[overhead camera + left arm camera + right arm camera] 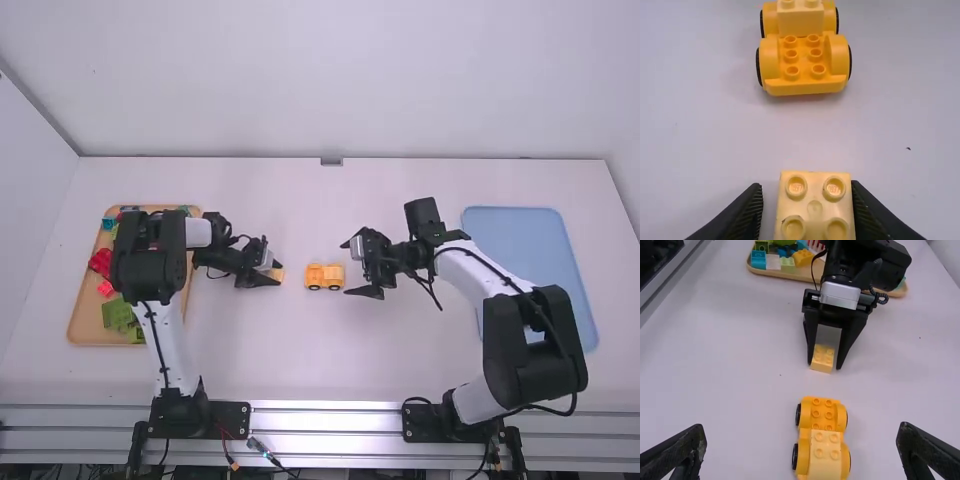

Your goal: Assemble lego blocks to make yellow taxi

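On white tabletop [300, 350], near the wheeled base [805, 87], the loose block [815, 212], likely light and stiff, is best pinched by its flat sides, fingers closing around it on left gripper [806, 186] and parted on right gripper [801, 428].

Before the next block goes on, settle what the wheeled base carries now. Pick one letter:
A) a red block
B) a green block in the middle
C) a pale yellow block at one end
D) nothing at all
C: the pale yellow block sits at one end of the wheeled base, whose other end shows bare studs.
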